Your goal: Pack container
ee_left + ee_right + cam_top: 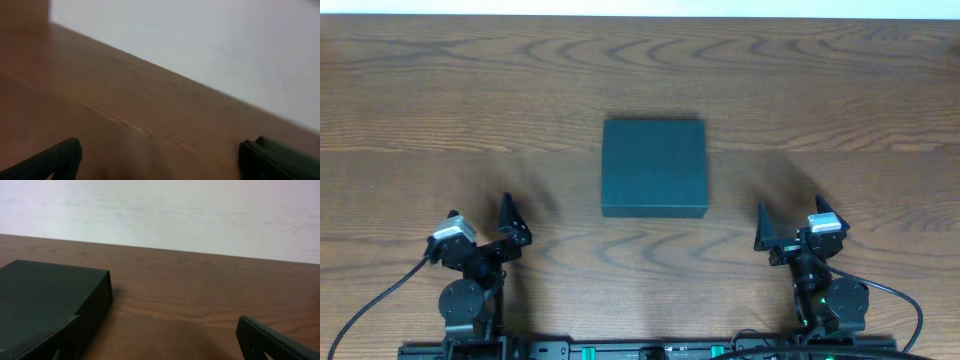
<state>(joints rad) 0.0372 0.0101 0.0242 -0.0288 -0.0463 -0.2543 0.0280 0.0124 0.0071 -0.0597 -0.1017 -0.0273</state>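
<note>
At centre of brown wood-grain surface [440,110]: dark teal matte cardboard box, the container [654,167], lid shut, flat, between both arms for equal reach.
left gripper [500,228]: fingers wide apart, empty, moving slowly near edge, well clear of box.
right gripper [790,228]: fingers spread, empty, box to its left.
items to pack: none visible.

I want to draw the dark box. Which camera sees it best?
The overhead view: the whole closed container shows from above, mid-table. The right wrist view catches a large part of it at the left edge. The left wrist view shows only a bit of the box.
</note>
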